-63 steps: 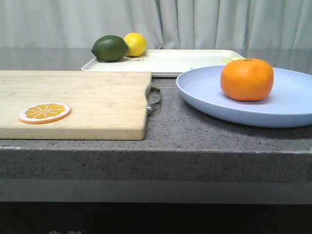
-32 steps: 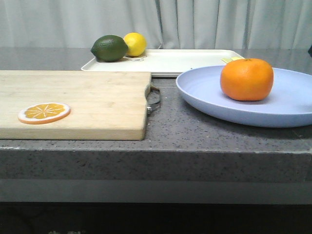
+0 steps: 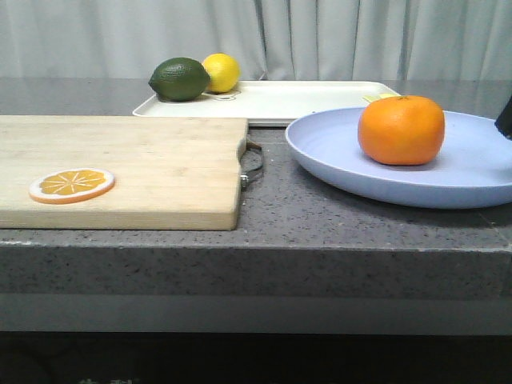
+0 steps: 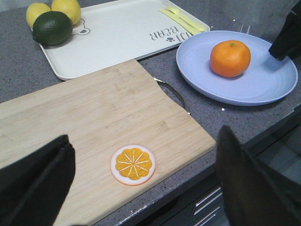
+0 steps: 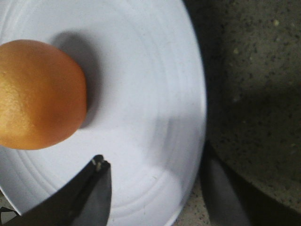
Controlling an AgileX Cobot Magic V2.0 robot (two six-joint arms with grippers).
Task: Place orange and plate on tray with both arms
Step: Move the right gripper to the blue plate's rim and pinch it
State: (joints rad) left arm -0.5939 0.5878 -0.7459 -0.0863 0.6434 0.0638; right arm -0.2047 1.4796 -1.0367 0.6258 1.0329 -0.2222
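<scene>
Since a moment ago, the plate [image 3: 416, 164] with the orange [image 3: 402, 130] on it has slid a little to the left, and a dark bit of the right claw [image 5: 155, 188] now peeks in at the right edge of the front view.

That claw has its two fingers apart, one over the plate and one outside the rim, so it looks ready to pinch the edge. The left claw [image 4: 141, 188] hangs wide apart over the cutting board [image 4: 99, 122] with nothing in it.

The plate sits on the worktop [image 3: 272, 216], just in front of the tray [image 3: 304, 100]. The orange rests near the plate's middle.

The plate looks stiff, light and smooth, so the rim is probably the best place to hold. The orange is round and may roll if the plate tips. Keeping the plate flat seems wise.
</scene>
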